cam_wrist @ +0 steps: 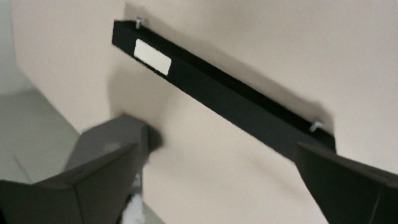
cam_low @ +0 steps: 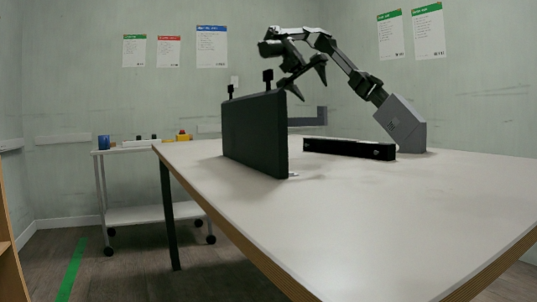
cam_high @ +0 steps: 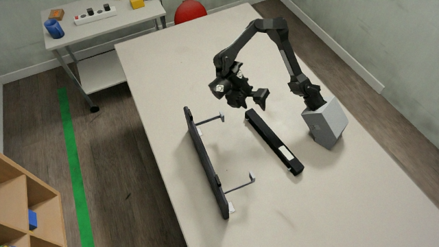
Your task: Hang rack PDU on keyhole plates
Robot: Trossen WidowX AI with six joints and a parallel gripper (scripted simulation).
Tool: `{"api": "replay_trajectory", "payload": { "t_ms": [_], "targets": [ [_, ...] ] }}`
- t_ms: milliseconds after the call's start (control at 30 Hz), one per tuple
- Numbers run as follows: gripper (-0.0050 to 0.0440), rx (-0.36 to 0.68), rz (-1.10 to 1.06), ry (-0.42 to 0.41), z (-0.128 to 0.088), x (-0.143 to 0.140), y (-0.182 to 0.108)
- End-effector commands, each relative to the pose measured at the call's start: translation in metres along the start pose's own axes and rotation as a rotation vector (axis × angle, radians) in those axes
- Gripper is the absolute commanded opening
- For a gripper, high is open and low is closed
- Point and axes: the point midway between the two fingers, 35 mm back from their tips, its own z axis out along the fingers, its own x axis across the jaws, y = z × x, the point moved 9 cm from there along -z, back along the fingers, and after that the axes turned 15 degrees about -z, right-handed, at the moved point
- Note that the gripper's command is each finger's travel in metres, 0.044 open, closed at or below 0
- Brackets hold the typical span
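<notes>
Top view: pale table (cam_high: 343,206) on wood floor (cam_high: 34,137); long black PDU (cam_high: 272,140) lies flat; pincer (cam_high: 253,100) gapes wide, holding nothing.

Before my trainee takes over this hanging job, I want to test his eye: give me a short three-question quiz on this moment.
1. True or false: the gripper is shut on the rack PDU.
2. Where is the PDU? A) hanging on the keyhole plates B) lying flat on the table C) lifted in the air
3. Fill in: the white label on the PDU sits nearer the end that is ____ from the gripper.

Key: 1 false, it is open and above one end; 2 B; 3 farther.
</notes>
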Motion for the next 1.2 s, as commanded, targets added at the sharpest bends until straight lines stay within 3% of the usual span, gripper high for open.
{"api": "replay_trajectory", "payload": {
  "t_ms": [0, 367, 433, 700, 933, 1000, 1167],
  "targets": [
    [0.0440, 0.000, 0.096, -0.066, -0.008, 0.024, 0.005],
    [0.0440, -0.090, 0.423, -0.212, -0.016, 0.083, 0.010],
    [0.0440, -0.090, 0.423, -0.212, -0.016, 0.083, 0.010],
    [0.0440, -0.252, 0.685, -0.289, -0.019, 0.127, 0.003],
    [0.0440, -0.422, 0.881, -0.291, -0.019, 0.158, -0.008],
    [0.0440, -0.422, 0.881, -0.291, -0.019, 0.158, -0.008],
    [0.0440, -0.575, 1.058, -0.239, -0.018, 0.179, -0.019]
  ]
}}
